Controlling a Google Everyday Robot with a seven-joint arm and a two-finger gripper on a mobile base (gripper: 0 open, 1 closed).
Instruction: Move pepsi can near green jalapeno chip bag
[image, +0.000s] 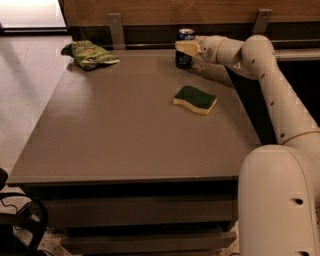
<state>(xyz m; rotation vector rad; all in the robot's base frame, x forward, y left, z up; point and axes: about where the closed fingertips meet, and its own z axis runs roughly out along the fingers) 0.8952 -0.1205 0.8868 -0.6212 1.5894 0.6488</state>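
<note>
Hand (183, 48) is at the bench's (125, 140) far edge, about 1 o'clock from centre, closed on the can (183, 60). One finger (188, 48) crosses the can's front; the other is hidden behind it. Can is upright, can't tell if its base touches the bench. Bag (90, 54) lies at the 11 o'clock corner, well apart from the can, at its 9 o'clock. Sponge (195, 99) sits flat at the can's 6 o'clock, nearer the camera. Arm (270, 95) comes in from 3 o'clock.
</note>
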